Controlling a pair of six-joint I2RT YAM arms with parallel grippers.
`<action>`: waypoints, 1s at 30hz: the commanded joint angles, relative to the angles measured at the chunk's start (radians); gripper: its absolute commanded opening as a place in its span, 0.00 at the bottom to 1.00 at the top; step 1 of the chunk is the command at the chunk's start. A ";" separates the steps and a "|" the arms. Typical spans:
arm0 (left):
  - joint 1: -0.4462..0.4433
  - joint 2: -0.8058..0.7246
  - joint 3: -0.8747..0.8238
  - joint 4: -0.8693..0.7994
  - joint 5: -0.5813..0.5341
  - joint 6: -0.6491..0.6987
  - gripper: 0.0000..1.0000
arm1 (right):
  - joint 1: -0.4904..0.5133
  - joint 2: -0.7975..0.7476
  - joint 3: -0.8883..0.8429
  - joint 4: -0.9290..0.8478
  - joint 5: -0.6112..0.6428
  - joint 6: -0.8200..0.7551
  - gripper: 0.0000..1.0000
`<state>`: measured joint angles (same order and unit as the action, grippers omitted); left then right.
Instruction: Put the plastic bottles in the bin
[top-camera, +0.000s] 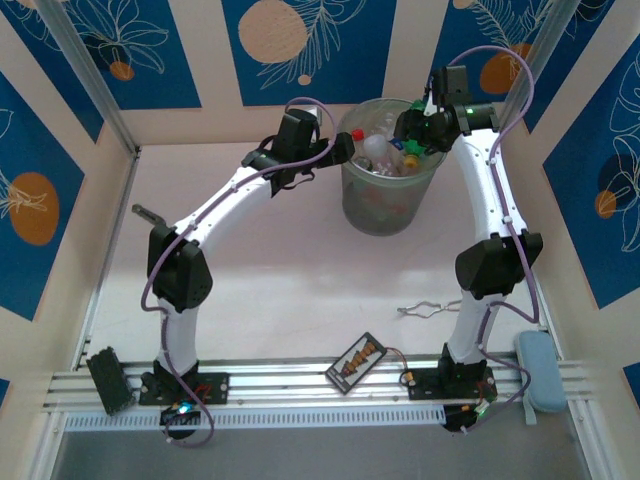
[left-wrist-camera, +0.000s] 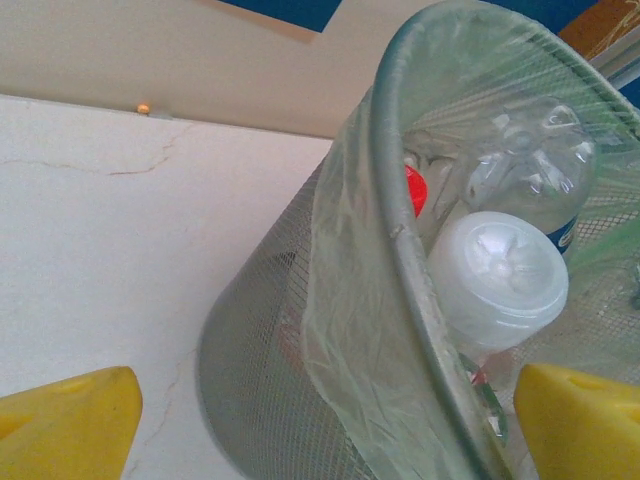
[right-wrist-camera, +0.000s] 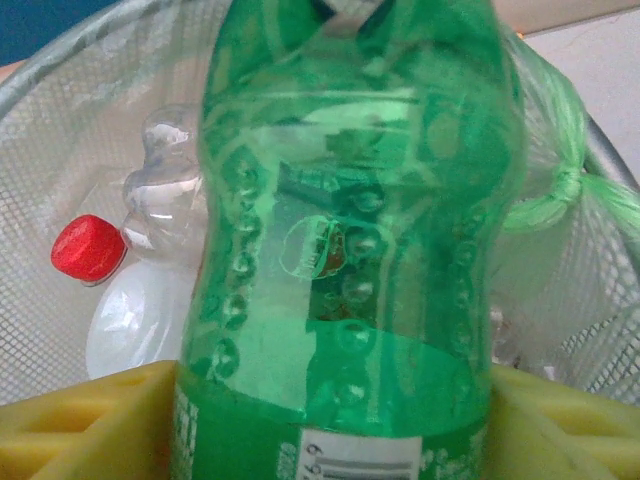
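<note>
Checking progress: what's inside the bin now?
Clear bottle, white bottle and red cap on top; right hand holds the green bottle over them. Anything deeper is covered.

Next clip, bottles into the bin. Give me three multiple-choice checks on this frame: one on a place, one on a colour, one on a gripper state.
1. Where is the green bottle relative to the bin?
A. Lying at its bottom
B. Held over its opening by the right gripper
C. Outside, against its wall

2. What colour is the cap beside the clear bottle inside?
A. Blue
B. Black
C. Red

3. How is the left gripper?
A. Open
B. Shut on a bottle
C. Shut on the bin's rim

Answers: B, yellow fingers clamp it with the bin's inside behind; C, the right wrist view shows it red; A, its fingers stand wide apart, either side of the rim.
</note>
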<state>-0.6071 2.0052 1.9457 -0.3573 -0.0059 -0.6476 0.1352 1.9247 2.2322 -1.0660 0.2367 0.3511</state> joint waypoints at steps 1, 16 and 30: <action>-0.002 0.003 0.012 -0.005 -0.023 0.019 0.95 | -0.003 -0.015 0.083 -0.029 0.015 -0.027 0.75; -0.001 0.010 0.009 0.001 -0.029 0.009 0.95 | 0.011 0.077 0.126 -0.057 -0.053 -0.070 0.48; 0.000 -0.034 0.004 0.023 -0.029 0.011 0.94 | -0.015 -0.063 0.011 0.051 -0.078 -0.069 0.54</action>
<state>-0.6071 2.0052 1.9457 -0.3546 -0.0208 -0.6453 0.1440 1.9228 2.1803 -1.0016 0.1917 0.2920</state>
